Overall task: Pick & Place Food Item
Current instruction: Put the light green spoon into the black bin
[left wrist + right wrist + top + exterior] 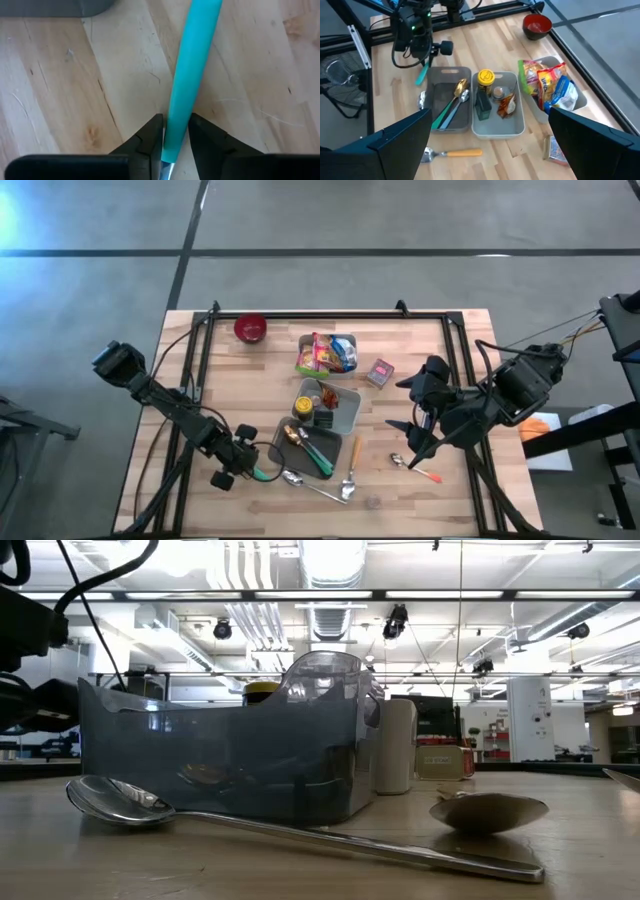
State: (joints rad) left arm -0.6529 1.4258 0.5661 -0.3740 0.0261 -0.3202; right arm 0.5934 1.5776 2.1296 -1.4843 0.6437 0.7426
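Note:
A utensil with a teal handle (187,75) lies flat on the wooden table, left of the grey trays (345,415). My left gripper (176,135) stands low over it, shut on the handle; it also shows in the high view (243,465) and the right wrist view (420,50). Food shows farther off: snack bags (325,355) in a clear bin, and a yellow-lidded jar (303,408) in a grey tray. My right gripper (410,438) hangs high over the table's right part, open and holding nothing. My left gripper pinches the teal handle (175,125) between its two fingertips, close to the end where bare metal (167,170) shows. The fingers come steeply from above and lie across the handle. The handle lies flat on the table.
A second teal-handled utensil and a gold spoon (295,435) lie in the near grey tray. Loose silver spoons (315,485) and an orange-handled one (420,470) lie toward the near edge. A red bowl (250,328) and a small box (380,372) sit farther back.

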